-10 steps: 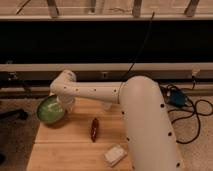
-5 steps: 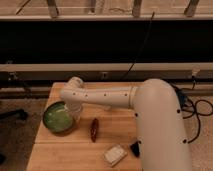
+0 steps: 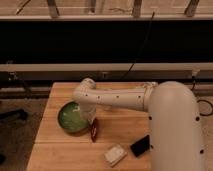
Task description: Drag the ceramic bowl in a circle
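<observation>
The ceramic bowl (image 3: 72, 118) is round, shallow and green with a lighter inside. It sits on the left part of the wooden table (image 3: 125, 122). My gripper (image 3: 90, 116) hangs from the end of the white arm (image 3: 120, 97) and reaches down at the bowl's right rim. The contact point is hidden by the wrist. A small dark red object (image 3: 94, 130) lies just right of the bowl, close to its rim.
A white block (image 3: 115, 155) and a black object (image 3: 140, 146) lie near the table's front right. The arm's large white body (image 3: 175, 130) covers the right side. A dark wall and rails run behind the table. The table's left edge is near the bowl.
The bowl and the gripper have moved right and toward the front of the table, from the left edge to next to the dark red object. The arm has swung with them.
</observation>
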### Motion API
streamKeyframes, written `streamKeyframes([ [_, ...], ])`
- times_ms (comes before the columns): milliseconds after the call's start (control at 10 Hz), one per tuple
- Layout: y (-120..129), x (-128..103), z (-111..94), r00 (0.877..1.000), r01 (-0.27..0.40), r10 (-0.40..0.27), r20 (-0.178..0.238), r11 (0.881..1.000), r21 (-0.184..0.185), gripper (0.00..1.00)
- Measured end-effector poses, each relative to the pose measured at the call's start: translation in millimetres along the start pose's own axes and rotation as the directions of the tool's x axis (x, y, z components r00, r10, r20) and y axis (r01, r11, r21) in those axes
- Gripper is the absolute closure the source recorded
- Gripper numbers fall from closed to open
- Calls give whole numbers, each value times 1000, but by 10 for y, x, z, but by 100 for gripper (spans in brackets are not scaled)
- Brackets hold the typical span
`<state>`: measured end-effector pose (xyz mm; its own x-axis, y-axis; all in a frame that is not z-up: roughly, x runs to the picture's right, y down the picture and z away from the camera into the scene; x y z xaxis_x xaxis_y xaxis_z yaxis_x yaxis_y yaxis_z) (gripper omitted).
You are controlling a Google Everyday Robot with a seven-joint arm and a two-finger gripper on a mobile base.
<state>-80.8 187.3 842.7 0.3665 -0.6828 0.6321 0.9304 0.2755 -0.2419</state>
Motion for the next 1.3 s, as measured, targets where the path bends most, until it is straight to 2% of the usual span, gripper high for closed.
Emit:
streamKeyframes([
  [200,63,208,-61,999,-36,35,-39,999,-15,100],
  [300,17,294,-108,998,-44,43,-55,999,-10,100],
  [600,-191,520,-249,994,-52,55,-99,998,34,100],
  [800,-440,541,-322,993,-28,37,-111,996,79,100],
  [1000,-605,513,-351,994,-4,16,-112,994,107,100],
  [1100,-724,456,-361,995,14,0,-103,992,129,100],
  [1300,-916,278,-341,995,63,-51,-80,987,148,100],
])
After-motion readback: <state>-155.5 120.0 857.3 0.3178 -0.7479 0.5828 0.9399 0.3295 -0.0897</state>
